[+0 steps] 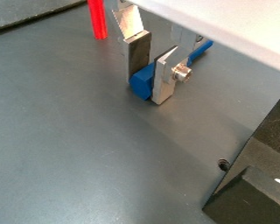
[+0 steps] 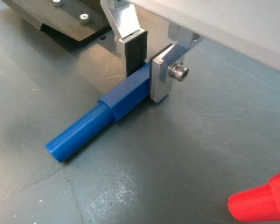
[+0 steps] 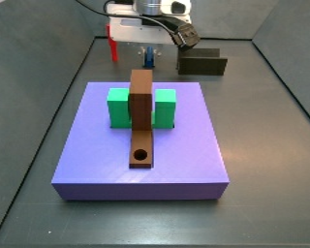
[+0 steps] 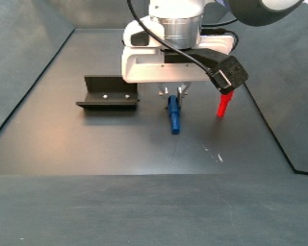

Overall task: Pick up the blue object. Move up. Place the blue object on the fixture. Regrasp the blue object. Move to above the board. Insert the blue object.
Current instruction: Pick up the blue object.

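Observation:
The blue object [image 2: 95,124] lies flat on the dark floor; it also shows in a wrist view [image 1: 142,85] and a side view [image 4: 173,115]. My gripper [image 2: 147,83] stands straight over its thicker end, one finger on each side, and the pads are closing on both of its faces. The gripper also shows in a wrist view [image 1: 150,87] and in both side views [image 3: 144,53] [image 4: 173,93]. The fixture [image 4: 108,94] stands beside it on the floor. The board [image 3: 142,116], a brown bar with a round hole near its near end, lies over the purple slab.
A red peg [image 4: 225,104] stands close on the gripper's other side from the fixture, and shows in both wrist views [image 1: 98,17] [image 2: 265,201]. The purple slab [image 3: 184,155] carries two green blocks [image 3: 119,107] beside the board. Dark walls enclose the floor.

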Robot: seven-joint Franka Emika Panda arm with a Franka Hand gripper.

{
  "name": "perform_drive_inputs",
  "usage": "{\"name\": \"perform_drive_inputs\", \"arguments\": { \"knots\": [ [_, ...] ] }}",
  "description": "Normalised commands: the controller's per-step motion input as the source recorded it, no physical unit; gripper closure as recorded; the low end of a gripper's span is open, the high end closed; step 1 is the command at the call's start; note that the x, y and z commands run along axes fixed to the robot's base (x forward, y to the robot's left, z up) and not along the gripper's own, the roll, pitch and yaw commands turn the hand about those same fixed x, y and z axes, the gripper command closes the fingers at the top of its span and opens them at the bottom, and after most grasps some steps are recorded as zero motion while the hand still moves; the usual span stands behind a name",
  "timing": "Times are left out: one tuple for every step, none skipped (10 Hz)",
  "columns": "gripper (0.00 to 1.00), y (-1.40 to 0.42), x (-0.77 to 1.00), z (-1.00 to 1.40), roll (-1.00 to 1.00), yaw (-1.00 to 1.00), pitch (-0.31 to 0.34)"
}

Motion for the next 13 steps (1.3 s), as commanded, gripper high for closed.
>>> {"name": "perform_drive_inputs", "arguments": {
  "knots": [
    [1.0,0.0,0.0,0.0,0.0,0.0,0.0],
    [1.0,0.0,0.0,0.0,0.0,0.0,0.0],
    [1.0,0.0,0.0,0.0,0.0,0.0,0.0],
    [1.0,0.0,0.0,0.0,0.0,0.0,0.0],
    [1.0,0.0,0.0,0.0,0.0,0.0,0.0],
    [1.0,0.0,0.0,0.0,0.0,0.0,0.0],
    [1.0,0.0,0.0,0.0,0.0,0.0,0.0],
    [1.0,0.0,0.0,0.0,0.0,0.0,0.0],
    [1.0,0.0,0.0,0.0,0.0,0.0,0.0],
    [1.0,0.0,0.0,0.0,0.0,0.0,0.0],
    [1.0,0.0,0.0,0.0,0.0,0.0,0.0],
    [1.0,0.0,0.0,0.0,0.0,0.0,0.0],
    [1.0,0.0,0.0,0.0,0.0,0.0,0.0]
  ]
}}
